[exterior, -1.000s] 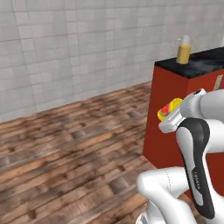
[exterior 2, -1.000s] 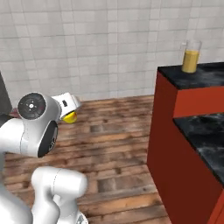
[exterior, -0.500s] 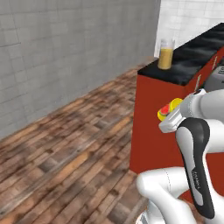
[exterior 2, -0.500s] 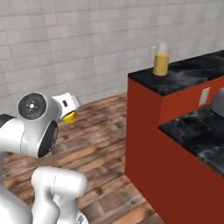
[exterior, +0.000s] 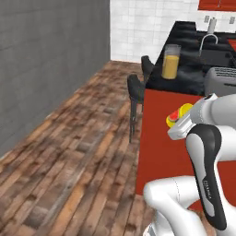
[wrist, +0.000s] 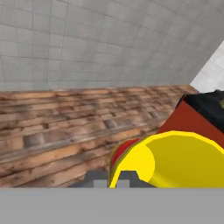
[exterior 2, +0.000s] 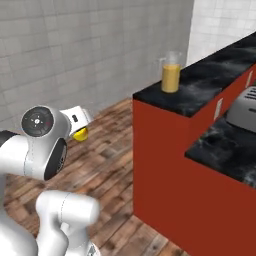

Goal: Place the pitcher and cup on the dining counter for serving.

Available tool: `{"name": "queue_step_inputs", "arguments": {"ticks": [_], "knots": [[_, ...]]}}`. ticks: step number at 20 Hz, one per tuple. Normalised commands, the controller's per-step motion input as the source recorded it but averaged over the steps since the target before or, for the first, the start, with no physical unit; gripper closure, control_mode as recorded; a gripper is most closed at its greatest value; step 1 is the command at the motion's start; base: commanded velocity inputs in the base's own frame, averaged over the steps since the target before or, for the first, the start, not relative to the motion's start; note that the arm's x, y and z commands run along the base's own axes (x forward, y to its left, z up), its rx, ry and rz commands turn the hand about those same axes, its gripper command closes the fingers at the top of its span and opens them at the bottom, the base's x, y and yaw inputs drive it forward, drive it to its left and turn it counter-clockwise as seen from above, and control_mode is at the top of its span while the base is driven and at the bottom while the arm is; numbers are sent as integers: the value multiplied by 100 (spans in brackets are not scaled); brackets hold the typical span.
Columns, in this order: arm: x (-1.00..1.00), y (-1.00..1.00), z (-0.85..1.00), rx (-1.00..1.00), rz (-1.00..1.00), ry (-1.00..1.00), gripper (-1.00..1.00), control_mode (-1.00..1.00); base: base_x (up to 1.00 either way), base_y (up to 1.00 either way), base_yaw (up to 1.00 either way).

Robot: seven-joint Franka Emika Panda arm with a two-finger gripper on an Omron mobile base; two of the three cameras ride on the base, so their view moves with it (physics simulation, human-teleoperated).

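Presently my gripper (wrist: pixel 114 175) grasps the cup (wrist: pixel 175 159); the pitcher (exterior: pixel 170 61) stands on the dining counter (exterior 2: pixel 200 82).

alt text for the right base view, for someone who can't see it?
A clear pitcher of orange-yellow liquid stands at the near end of the dining counter, black marbled top over a red front. At lower left the white arm holds the yellow cup above a wooden floor; a grey toaster sits on the lower counter at right.
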Motion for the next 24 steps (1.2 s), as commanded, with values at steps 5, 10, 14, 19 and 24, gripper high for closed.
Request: {"name": "queue_step_inputs", "arguments": {"ticks": [5,10,14,19,24], "knots": [[0,0,0,0,0,0,100,100,100,100,-53],[0,0,0,0,0,0,100,100,100,100,-53],[0,0,0,0,0,0,100,100,100,100,-53],[0,0,0,0,0,0,100,100,100,100,-53],[0,0,0,0,0,0,100,100,97,99,-56]]}}
